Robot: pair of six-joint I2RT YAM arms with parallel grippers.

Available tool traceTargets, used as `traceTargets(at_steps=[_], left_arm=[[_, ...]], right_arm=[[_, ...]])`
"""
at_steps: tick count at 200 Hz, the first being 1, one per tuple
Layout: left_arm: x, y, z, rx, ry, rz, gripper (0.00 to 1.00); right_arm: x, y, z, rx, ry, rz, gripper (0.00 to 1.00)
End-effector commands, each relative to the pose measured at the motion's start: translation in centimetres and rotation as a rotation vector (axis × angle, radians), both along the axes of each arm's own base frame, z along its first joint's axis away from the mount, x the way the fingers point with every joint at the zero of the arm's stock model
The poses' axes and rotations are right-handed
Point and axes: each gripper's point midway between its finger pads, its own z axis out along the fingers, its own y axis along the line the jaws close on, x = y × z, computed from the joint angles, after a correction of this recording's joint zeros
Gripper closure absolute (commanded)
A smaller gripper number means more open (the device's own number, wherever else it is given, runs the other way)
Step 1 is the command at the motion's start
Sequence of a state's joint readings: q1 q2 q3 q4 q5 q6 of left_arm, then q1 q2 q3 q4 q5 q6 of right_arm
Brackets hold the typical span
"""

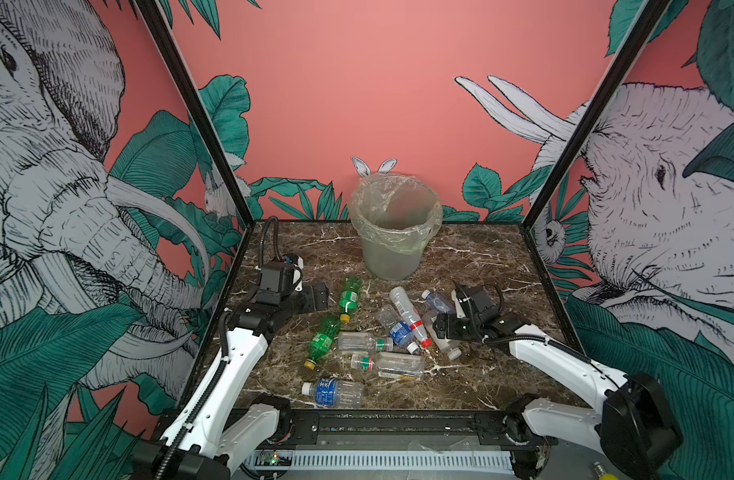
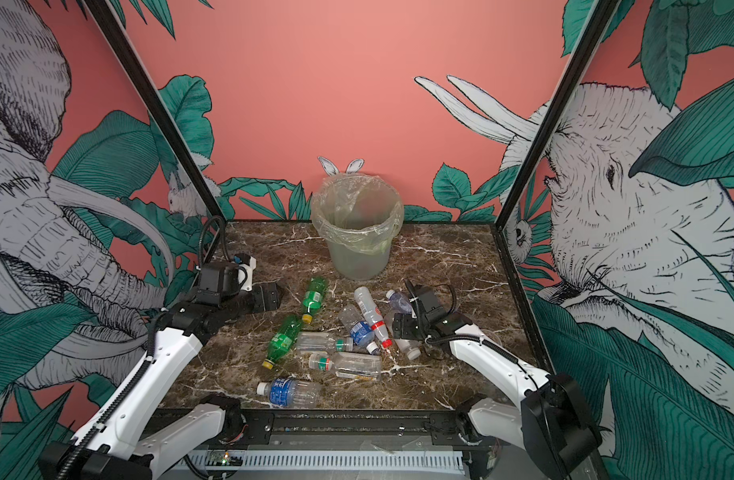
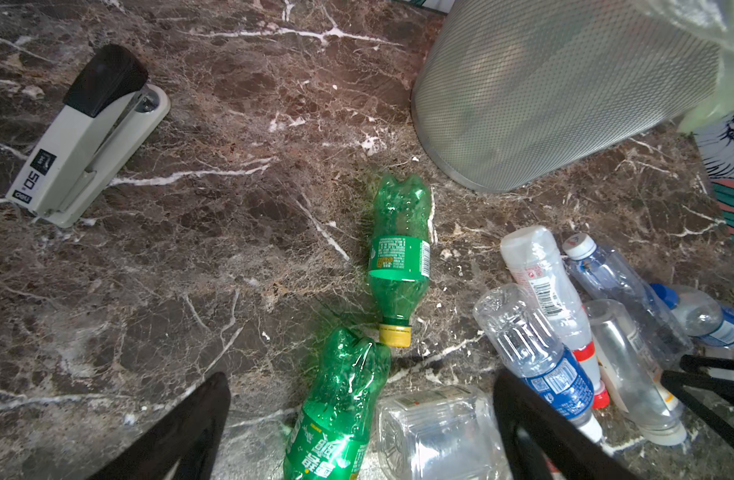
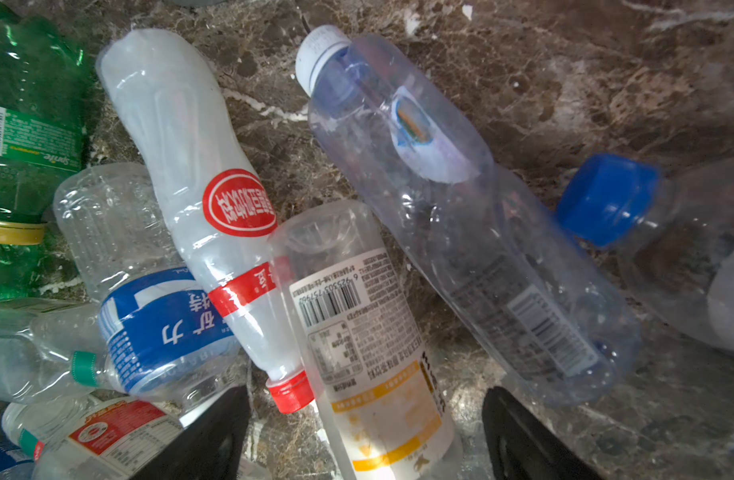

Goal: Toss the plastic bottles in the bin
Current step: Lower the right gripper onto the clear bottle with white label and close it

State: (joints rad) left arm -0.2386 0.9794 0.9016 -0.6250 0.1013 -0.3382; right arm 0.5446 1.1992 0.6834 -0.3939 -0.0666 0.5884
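Observation:
Several plastic bottles lie in a loose heap mid-table: two green ones [image 1: 348, 297] [image 1: 321, 343], a red-capped one [image 1: 409, 316] and a blue-labelled one [image 1: 334, 392] near the front edge. The bin [image 1: 392, 249], lined with a clear bag, stands behind them at the back. My right gripper [image 4: 365, 399] is low over the heap's right side and open. Its fingers straddle a clear yellow-labelled bottle [image 4: 369, 332] with gaps on both sides. My left gripper [image 3: 363, 380] hangs open over the nearer green bottle [image 3: 340, 415] and a clear bottle's base [image 3: 432, 432], holding nothing.
A white-and-black stapler [image 3: 87, 137] lies on the marble to the left of the bin [image 3: 564, 95]. Black frame posts and printed walls close in the table's sides and back. A black rail [image 1: 398, 424] runs along the front edge.

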Motion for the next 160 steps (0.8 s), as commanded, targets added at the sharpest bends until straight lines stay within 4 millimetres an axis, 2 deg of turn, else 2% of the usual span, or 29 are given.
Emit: traceTargets(at_steps=[1, 61, 160], left_arm=[[-0.2, 0.7, -0.2, 0.008, -0.007, 0.027, 0.01], [0.2, 0.8, -0.4, 0.017, -0.009, 0.034, 0.01], [0.4, 1.2, -1.1, 0.048, 0.006, 0.036, 0.01]], right_arm=[[1.1, 0.8, 0.8, -0.013, -0.045, 0.026, 0.13], [1.4, 1.6, -0.4, -0.058, -0.026, 0.056, 0.14], [0.9, 1.7, -3.9, -0.103, -0.002, 0.085, 0.16]])
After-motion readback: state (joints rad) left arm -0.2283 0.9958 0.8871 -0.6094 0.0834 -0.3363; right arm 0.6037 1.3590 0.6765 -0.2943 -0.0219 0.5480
